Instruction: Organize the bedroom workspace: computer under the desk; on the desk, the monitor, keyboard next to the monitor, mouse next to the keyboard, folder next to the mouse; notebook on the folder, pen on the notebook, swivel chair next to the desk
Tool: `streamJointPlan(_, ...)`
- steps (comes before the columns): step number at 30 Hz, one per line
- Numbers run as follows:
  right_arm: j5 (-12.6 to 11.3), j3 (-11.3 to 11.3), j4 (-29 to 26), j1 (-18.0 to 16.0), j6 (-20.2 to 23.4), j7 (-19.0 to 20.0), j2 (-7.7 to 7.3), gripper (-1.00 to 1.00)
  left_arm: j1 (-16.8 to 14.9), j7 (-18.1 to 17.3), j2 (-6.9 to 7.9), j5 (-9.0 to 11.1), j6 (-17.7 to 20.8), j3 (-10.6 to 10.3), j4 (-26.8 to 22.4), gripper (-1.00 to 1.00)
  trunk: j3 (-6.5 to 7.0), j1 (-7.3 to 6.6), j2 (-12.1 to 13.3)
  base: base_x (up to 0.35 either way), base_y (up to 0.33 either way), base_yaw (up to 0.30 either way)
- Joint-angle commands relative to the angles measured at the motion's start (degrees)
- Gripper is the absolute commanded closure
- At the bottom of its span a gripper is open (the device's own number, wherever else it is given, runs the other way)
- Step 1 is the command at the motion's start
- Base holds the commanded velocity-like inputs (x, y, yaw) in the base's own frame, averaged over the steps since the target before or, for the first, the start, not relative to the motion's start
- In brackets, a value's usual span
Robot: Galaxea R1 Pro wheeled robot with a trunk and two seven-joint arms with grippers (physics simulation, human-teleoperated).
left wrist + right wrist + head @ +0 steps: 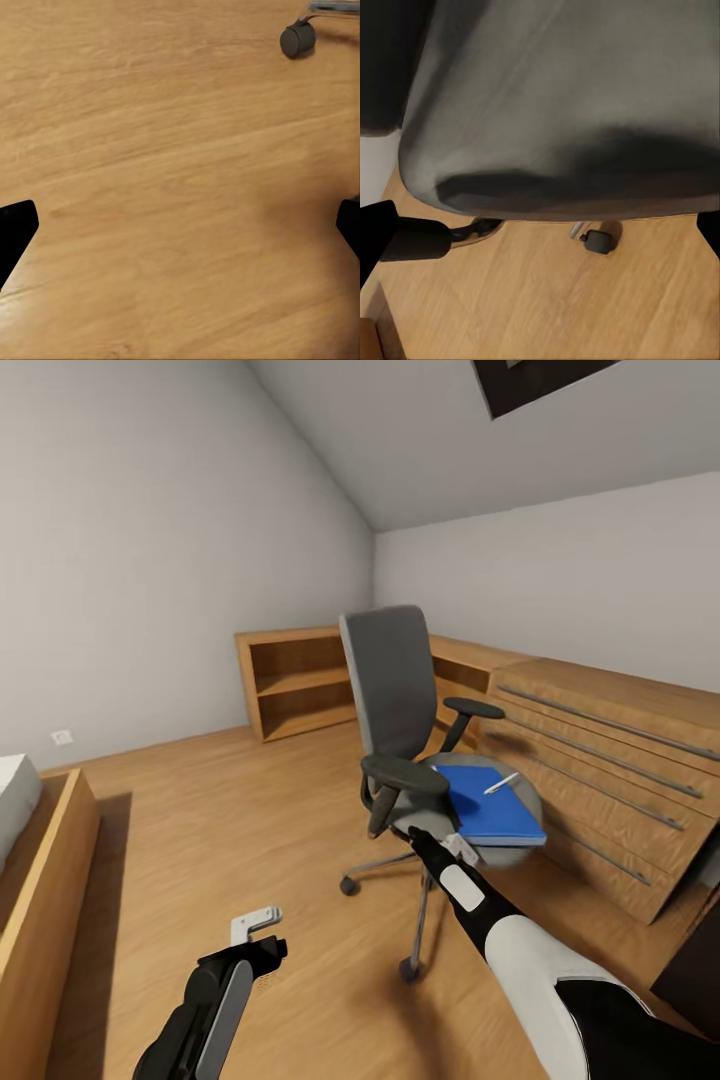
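Going for the folder (492,807) on the chair (400,690), my right gripper (452,847) spread open at the seat's edge, needs lifting over it.

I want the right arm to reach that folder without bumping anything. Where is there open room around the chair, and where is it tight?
Open wooden floor lies between the bed frame and the swivel chair. It is tight between the chair's seat and the drawer unit. The seat itself is nearly covered by the blue folder with the pen; the right gripper sits at its front edge.

Wood floor (250,840), low shelving (300,680)
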Motion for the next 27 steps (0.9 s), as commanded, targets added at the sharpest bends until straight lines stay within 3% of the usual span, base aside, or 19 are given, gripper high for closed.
streamJointPlan(1,-0.1,-0.1,-0.1,-0.1,-0.1,0.1,0.03,-1.00,0.0,0.5,-0.01,0.6,0.1,0.0,-0.1,-1.00,-0.05,0.01,0.0,0.299,0.000,0.000)
streamJointPlan(18,-0.1,-0.1,-0.1,-0.1,-0.2,0.1,0.05,-1.00,0.0,0.4,-0.01,0.7,-0.8,0.0,0.0,-1.00,-0.05,0.01,0.0,0.291,0.000,0.000)
streamJointPlan(22,-0.1,0.0,-0.1,-0.1,-0.2,0.1,0.05,-1.00,0.0,0.4,-0.01,0.8,-1.1,0.0,0.1,-1.00,-0.05,0.01,0.0,0.064,0.000,0.000)
streamJointPlan(27,-0.1,0.1,-0.1,-0.1,-0.2,0.1,0.06,-1.00,0.0,0.4,-0.01,0.8,-1.1,0.0,0.3,-1.00,-0.05,0.01,0.0,-0.201,0.000,0.000)
